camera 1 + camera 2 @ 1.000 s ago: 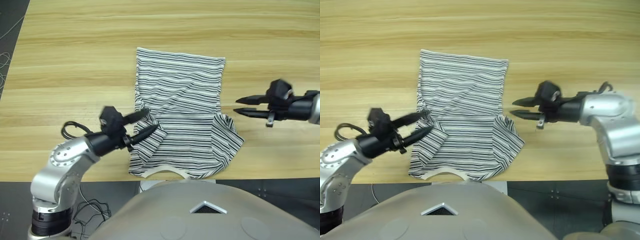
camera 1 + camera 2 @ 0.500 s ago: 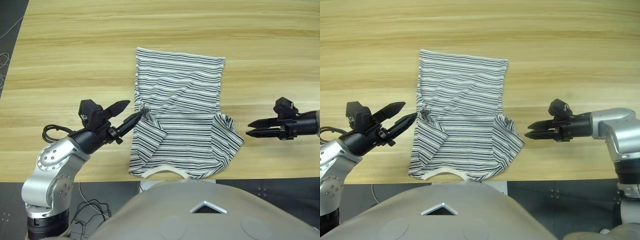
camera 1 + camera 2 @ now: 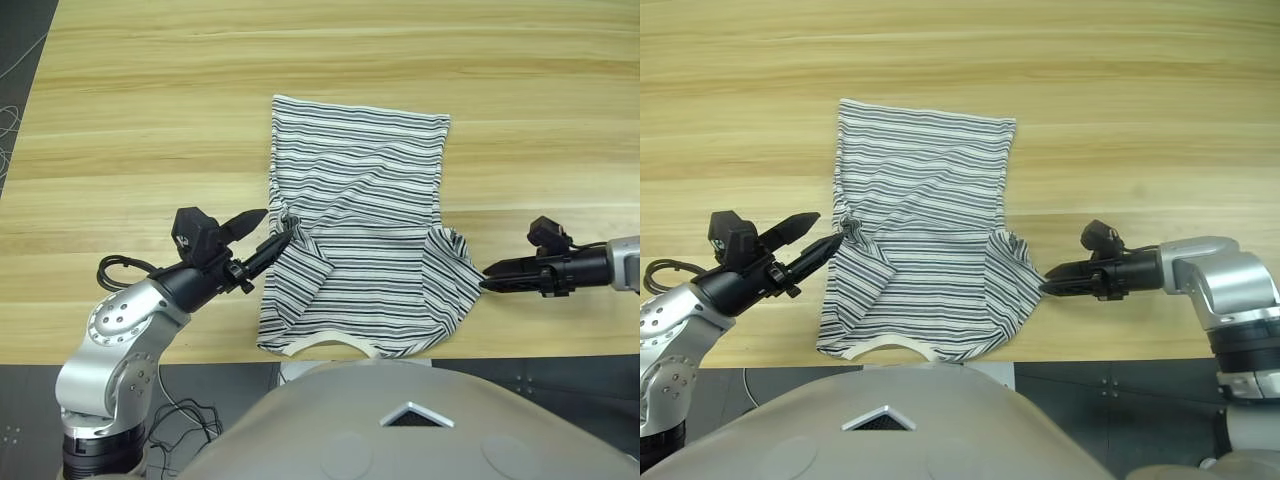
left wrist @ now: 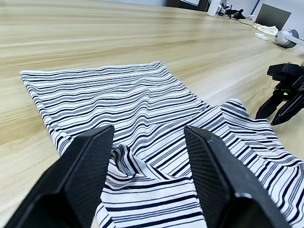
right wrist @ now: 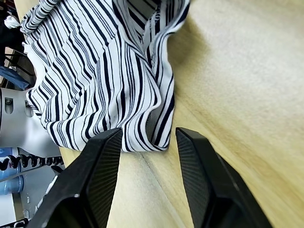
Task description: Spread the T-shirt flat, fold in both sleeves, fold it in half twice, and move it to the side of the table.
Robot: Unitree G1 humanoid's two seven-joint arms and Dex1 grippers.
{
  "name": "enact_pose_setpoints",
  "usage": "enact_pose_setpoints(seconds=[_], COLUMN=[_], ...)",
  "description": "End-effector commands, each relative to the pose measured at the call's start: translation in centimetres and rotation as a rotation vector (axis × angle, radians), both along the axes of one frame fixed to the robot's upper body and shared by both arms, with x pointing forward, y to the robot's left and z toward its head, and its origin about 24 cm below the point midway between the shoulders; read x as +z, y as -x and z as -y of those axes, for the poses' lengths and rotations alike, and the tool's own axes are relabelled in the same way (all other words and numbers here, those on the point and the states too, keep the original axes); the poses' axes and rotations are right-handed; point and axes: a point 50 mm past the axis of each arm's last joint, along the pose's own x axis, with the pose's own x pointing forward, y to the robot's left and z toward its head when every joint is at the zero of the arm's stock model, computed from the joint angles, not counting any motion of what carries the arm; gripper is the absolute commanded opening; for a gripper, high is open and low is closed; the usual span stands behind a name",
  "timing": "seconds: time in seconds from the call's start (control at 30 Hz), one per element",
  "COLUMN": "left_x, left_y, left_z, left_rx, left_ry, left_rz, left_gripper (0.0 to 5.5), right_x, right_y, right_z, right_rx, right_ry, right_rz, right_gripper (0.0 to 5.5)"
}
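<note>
The black-and-white striped T-shirt [image 3: 360,215] lies on the wooden table [image 3: 150,110] with only the left sleeve folded in and its collar toward the near edge. My left gripper [image 3: 277,226] is open at the shirt's left edge, beside a bunched fold [image 4: 124,159] that sits between its fingers [image 4: 90,175]. My right gripper [image 3: 485,283] is low at the shirt's right edge and open, with the unfolded sleeve's edge [image 5: 156,128] between its fingers [image 5: 199,180]. The right gripper [image 4: 284,100] is also in the left wrist view, past the shirt.
The near table edge [image 3: 180,362] runs just below the shirt's collar. Bare wood extends to the left, right and far side of the shirt. A dark floor with cables [image 3: 15,90] borders the table's left end.
My left gripper drew back to the left off the folded sleeve, then came in again to the shirt's left edge. My right gripper dropped lower and slid in to the right sleeve's edge.
</note>
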Motion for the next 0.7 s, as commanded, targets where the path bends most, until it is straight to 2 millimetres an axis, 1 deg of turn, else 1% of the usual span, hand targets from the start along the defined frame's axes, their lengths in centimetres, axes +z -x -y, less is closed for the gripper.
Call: enact_pose_setpoints(seconds=[0.03, 0.3, 0.4, 0.57, 0.7], left_x=[-0.1, -0.1, -0.1, -0.1, -0.2], left_y=[0.0, 0.0, -0.1, -0.2, -0.3], left_z=[0.1, 0.3, 0.3, 0.2, 0.1], left_rx=[0.001, -0.009, -0.005, -0.005, -0.006], left_ry=[-0.016, -0.031, -0.035, -0.041, -0.039], left_rz=[0.006, 0.019, 0.022, 0.026, 0.026], left_gripper=[2.75, 2.75, 2.75, 2.75, 2.75], right_x=[-0.7, -0.4, -0.4, 0.0, 1.0], right_y=[0.2, 0.1, -0.2, -0.6, -1.4], right_z=[-0.2, -0.2, -0.1, -0.3, -0.8], right_rx=[-0.004, -0.009, -0.012, -0.004, 0.016], right_ry=[0.017, 0.013, 0.026, 0.016, -0.001], right_rz=[-0.010, -0.008, 0.005, 0.020, 0.078], right_gripper=[1.94, 0.58, 0.13, 0.13, 0.13])
